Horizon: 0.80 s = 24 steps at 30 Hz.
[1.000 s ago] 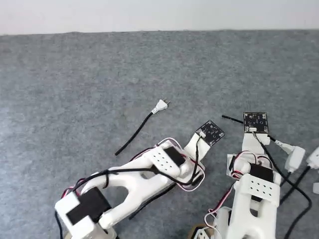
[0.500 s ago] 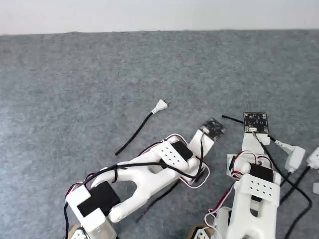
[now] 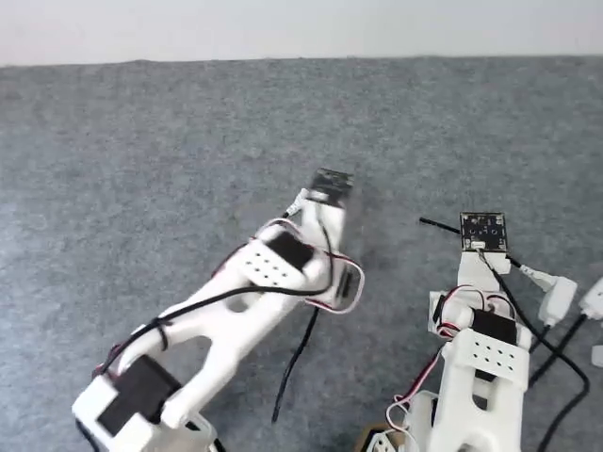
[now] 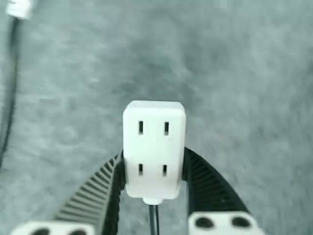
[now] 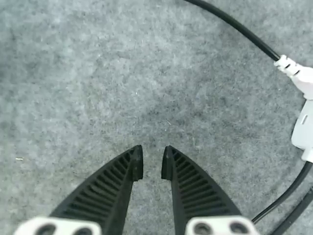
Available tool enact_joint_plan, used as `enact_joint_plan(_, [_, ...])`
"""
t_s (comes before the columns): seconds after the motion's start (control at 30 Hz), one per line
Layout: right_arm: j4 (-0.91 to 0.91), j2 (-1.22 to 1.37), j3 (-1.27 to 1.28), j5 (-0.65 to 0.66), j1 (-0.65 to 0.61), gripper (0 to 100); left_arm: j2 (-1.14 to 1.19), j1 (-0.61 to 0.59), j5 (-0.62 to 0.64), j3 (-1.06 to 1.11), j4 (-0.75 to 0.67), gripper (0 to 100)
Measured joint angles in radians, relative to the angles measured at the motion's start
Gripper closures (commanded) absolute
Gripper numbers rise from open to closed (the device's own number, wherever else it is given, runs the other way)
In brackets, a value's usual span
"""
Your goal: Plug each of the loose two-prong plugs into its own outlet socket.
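My left gripper [image 4: 152,161] is shut on a white outlet block [image 4: 153,142] with two pairs of slots facing the camera, held above the grey carpet. A loose white two-prong plug [image 4: 18,7] on a black cord [image 4: 10,73] lies just beyond it. From above, that plug [image 3: 301,200] peeks out beside the left arm's wrist [image 3: 332,184], and the block's own cord [image 3: 297,363] trails back. My right gripper [image 5: 152,161] hovers low over bare carpet, its fingers nearly together with nothing between them.
White plugs and adapters [image 3: 558,297] on black cables [image 5: 234,27] lie at the right edge beside the right arm [image 3: 485,348]; one such adapter [image 5: 303,105] is close to the right gripper. Grey carpet [image 3: 141,141] covers the table up to the far wall.
The left arm has swung left and forward with the outlet block, ending over the loose plug; its trailing cord shifted with it. The right arm has stayed still.
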Motion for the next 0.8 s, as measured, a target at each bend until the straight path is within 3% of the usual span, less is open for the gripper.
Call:
enact_joint_plan(0.17, [0.000,0.000,0.000,0.000,0.000,91.6,-0.014,-0.060,0.063,0.078,-0.141,99])
enact_joint_plan(0.37, [0.000,0.000,0.000,0.000,0.000,91.6,-0.015,-0.077,0.072,0.083,-0.198,99])
enact_joint_plan(0.6, [0.000,0.000,0.000,0.000,0.000,91.6,0.167,-0.180,0.144,0.032,-0.199,99])
enact_joint_plan(0.8, [0.000,0.000,0.000,0.000,0.000,91.6,0.239,-0.184,0.181,-0.054,-0.115,99])
